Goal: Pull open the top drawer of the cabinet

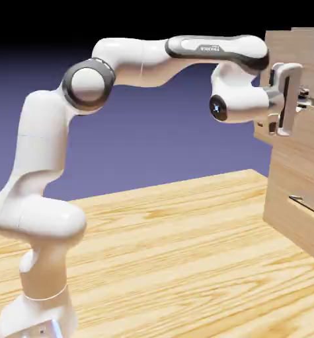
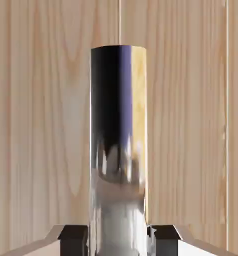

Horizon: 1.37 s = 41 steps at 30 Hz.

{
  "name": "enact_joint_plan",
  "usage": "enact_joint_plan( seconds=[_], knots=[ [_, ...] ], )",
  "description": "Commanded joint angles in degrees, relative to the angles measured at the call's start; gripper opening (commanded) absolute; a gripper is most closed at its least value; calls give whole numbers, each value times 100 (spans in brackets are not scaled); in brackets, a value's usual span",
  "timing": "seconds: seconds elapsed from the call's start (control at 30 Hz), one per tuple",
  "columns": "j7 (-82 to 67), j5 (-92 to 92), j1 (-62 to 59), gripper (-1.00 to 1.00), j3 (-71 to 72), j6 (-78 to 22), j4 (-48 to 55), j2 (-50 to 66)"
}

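Exterior view and hand view are showing the gripper (image 2: 119, 240) closing its two fingertips on the shiny bar handle (image 2: 118, 150) of the top drawer (image 1: 309, 129), which is sitting high on the cabinet (image 1: 278, 185) at the exterior view's right, above a lower handle (image 1: 308, 206).
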Motion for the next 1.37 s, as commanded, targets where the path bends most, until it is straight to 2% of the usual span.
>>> enact_joint_plan(
  seconds=[0.0,0.2,0.8,1.17,1.33],
  knots=[
    [-251,132,173,-100,-124,5,-137,-159],
    [-1483,775,1068,-100,-808,29,-663,-888],
    [-510,286,4649,-100,-4534,-209,-1321,-391],
    [1246,-595,6695,-100,-6794,-719,-2809,1068],
    [618,-338,7615,-100,-7582,-549,-2895,847]
  ],
)
